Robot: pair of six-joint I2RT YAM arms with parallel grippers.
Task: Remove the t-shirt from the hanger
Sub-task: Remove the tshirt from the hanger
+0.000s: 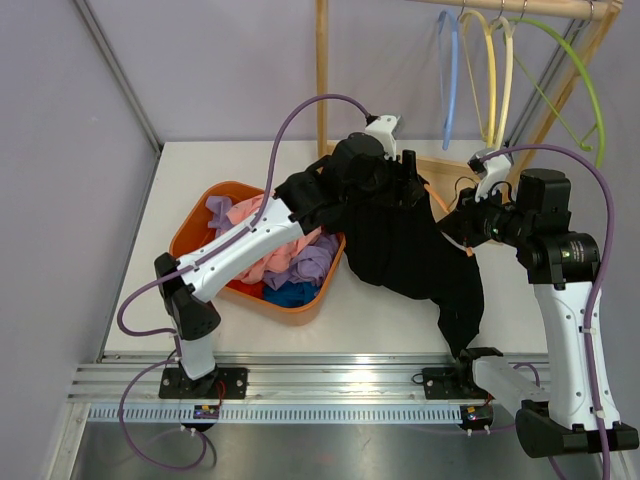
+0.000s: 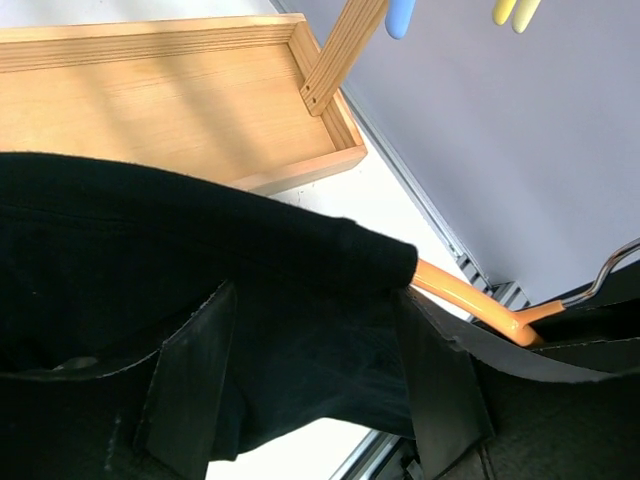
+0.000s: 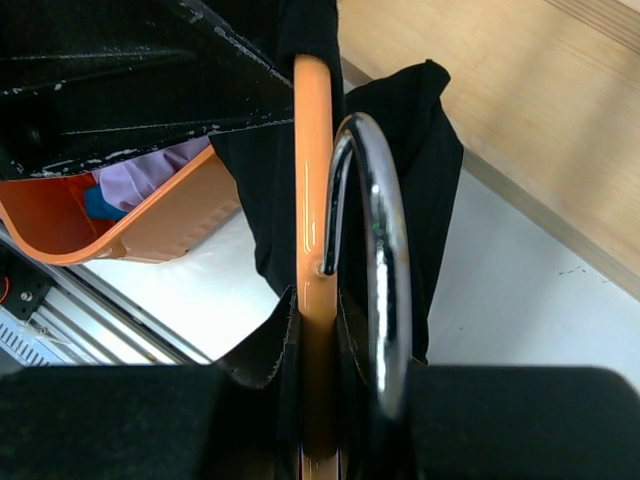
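A black t-shirt [image 1: 410, 250] hangs over an orange hanger [image 2: 470, 295] above the table's right half, one end drooping toward the front edge. My left gripper [image 1: 405, 185] reaches into the shirt's top. In the left wrist view its jaws [image 2: 315, 300] stand wide apart with a fold of the black cloth [image 2: 200, 230] between them, next to the bare hanger arm. My right gripper [image 1: 462, 225] holds the hanger from the right. In the right wrist view it [image 3: 318, 300] is shut on the orange bar [image 3: 312, 200], beside the metal hook [image 3: 385, 250].
An orange basket [image 1: 190, 225] of mixed clothes sits left of the shirt. Behind stands a wooden rack with a post [image 1: 321, 70], a flat wooden base [image 2: 150, 100], and blue [image 1: 450, 70], yellow [image 1: 490, 70] and green [image 1: 585, 80] hangers. A metal rail [image 1: 300, 380] runs along the near edge.
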